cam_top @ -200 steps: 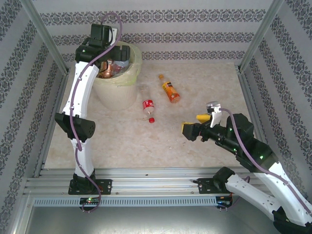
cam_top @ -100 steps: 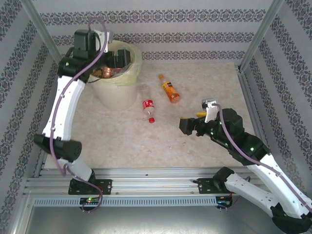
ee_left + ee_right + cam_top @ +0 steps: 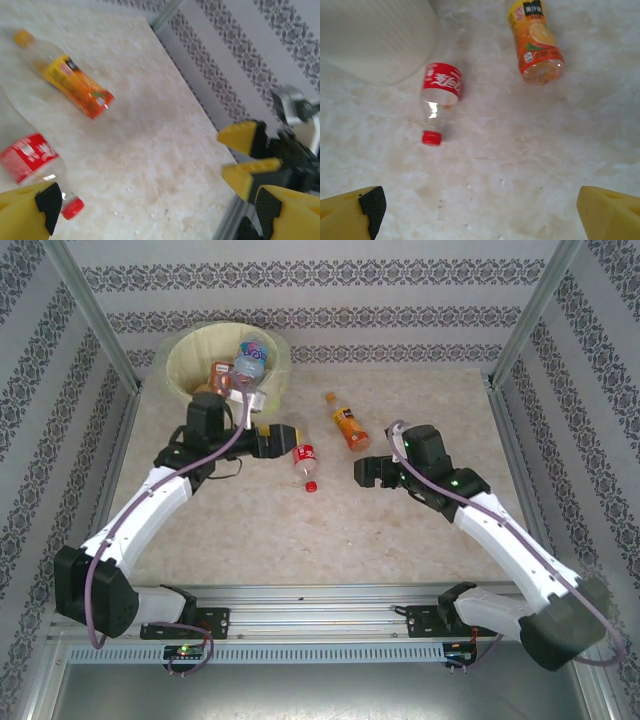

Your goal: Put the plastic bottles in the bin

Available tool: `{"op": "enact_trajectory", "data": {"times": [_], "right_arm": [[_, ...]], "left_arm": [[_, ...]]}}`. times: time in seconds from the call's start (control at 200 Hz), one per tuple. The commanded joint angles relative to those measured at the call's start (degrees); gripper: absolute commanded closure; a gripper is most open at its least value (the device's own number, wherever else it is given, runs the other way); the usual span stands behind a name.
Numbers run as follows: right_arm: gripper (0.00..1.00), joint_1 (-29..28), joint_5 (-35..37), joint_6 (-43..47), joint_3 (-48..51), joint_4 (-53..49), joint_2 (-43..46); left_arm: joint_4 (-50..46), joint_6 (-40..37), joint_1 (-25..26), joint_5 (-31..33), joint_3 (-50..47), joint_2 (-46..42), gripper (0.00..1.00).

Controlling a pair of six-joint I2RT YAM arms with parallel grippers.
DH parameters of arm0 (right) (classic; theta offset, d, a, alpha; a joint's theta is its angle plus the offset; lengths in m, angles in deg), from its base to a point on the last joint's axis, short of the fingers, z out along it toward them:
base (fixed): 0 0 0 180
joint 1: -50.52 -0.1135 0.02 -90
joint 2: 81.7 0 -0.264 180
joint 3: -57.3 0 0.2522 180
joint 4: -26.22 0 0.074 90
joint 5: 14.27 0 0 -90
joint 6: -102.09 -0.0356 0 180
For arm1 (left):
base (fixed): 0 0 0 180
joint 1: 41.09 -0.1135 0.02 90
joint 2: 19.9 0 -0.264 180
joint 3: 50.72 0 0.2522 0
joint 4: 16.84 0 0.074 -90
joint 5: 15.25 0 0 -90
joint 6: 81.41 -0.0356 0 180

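Two plastic bottles lie on the table. The red-labelled bottle (image 3: 304, 457) (image 3: 27, 157) (image 3: 440, 87) has its red cap (image 3: 431, 138) pointing toward me. The orange-labelled bottle (image 3: 349, 426) (image 3: 75, 87) (image 3: 535, 42) lies farther back. The bin (image 3: 190, 345), at the back left, holds several bottles, with a blue-labelled one (image 3: 250, 360) on top. My left gripper (image 3: 284, 434) (image 3: 157, 215) hangs open just left of the red-labelled bottle, holding nothing. My right gripper (image 3: 364, 472) (image 3: 480, 215) is open and empty, right of that bottle and nearer than the orange one.
The bin's white wall (image 3: 375, 35) stands close to the left of the red-labelled bottle. Metal frame posts (image 3: 520, 315) and patterned walls close in the table on three sides. In the left wrist view the right gripper's yellow fingers (image 3: 245, 150) face my left gripper across bare table.
My left arm has swung from over the bin to above the table beside the red-labelled bottle. My right arm has reached forward and left toward both bottles.
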Motion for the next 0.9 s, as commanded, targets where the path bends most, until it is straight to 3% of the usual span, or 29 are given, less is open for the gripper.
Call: {"op": "enact_trajectory", "data": {"times": [0.0, 0.25, 0.649, 0.894], "right_arm": [[0.02, 1.4, -0.5, 3.8, 0.0, 6.5, -4.4], [0.02, 3.7, -0.2, 10.7, -7.9, 8.1, -18.9], [0.02, 5.2, 2.2, 16.3, -25.2, 2.9, -40.3], [0.02, 6.8, 2.4, 16.9, -31.5, 1.2, -48.0]], "left_arm": [[13.5, 6.2, 2.1, -5.2, -1.5, 1.8, 0.00], [21.1, 13.2, 2.7, -5.0, -4.9, 5.2, 0.00], [12.4, 13.0, 2.9, 3.8, -3.7, 6.3, 0.00], [12.1, 13.8, 2.8, 3.3, -3.2, 7.7, 0.00]]}}
